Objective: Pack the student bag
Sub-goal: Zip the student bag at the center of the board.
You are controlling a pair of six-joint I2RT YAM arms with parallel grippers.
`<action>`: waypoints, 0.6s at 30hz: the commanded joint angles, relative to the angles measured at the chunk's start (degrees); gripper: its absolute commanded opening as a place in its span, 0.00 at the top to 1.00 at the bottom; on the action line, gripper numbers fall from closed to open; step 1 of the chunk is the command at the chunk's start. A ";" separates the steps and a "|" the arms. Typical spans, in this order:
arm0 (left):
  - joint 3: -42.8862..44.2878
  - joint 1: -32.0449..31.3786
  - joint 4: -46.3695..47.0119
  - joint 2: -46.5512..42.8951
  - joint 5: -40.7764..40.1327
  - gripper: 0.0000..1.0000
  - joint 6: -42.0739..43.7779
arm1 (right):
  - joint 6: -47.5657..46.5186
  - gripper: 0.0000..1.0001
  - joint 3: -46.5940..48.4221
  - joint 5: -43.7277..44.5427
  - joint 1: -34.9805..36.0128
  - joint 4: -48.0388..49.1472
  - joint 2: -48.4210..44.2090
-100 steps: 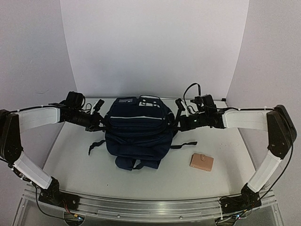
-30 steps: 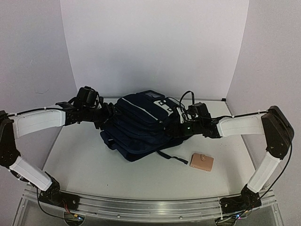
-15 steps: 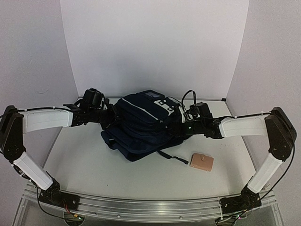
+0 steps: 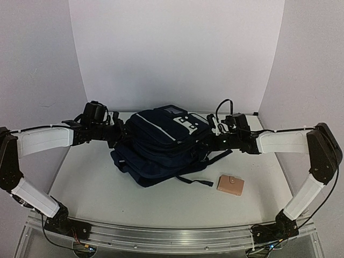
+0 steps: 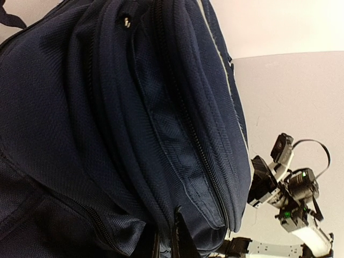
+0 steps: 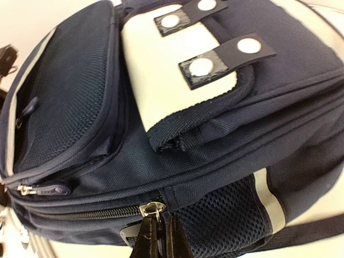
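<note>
The student bag (image 4: 161, 145), navy blue with white piping, lies tilted on its side in the middle of the white table, between my two arms. At the bag's left side my left gripper (image 4: 119, 137) is shut, and the left wrist view shows its jaws (image 5: 167, 239) pinching a fold of the navy fabric (image 5: 107, 107) below a zipper seam. My right gripper (image 4: 206, 144) is at the bag's right side. In the right wrist view it (image 6: 159, 236) is shut on the silver zipper pull (image 6: 152, 209), beside a mesh side pocket (image 6: 226, 215).
A small tan wallet (image 4: 230, 184) lies on the table to the right of the bag, nearer the front edge. A dark strap (image 4: 193, 180) trails from the bag toward it. White walls close in the back and both sides.
My left gripper has closed on the bag's left side. The bag has shifted a little and the right arm has drawn slightly to the right, still holding the zipper pull.
</note>
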 commanded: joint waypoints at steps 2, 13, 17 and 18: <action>0.91 4.69 -6.26 -6.23 -0.28 1.00 8.28 | -2.88 1.00 1.00 5.27 -6.31 -5.31 3.99; 2.31 5.08 -7.09 -6.00 2.39 1.00 10.76 | -8.77 0.48 1.63 1.95 -5.30 -11.21 -4.14; 2.90 5.08 -6.10 -4.86 5.62 1.00 11.38 | -10.30 0.33 1.31 -3.15 -3.28 -11.79 -9.67; 3.03 5.08 -5.96 -4.70 6.06 1.00 11.50 | -10.52 0.31 1.76 -3.80 -2.33 -11.90 -10.10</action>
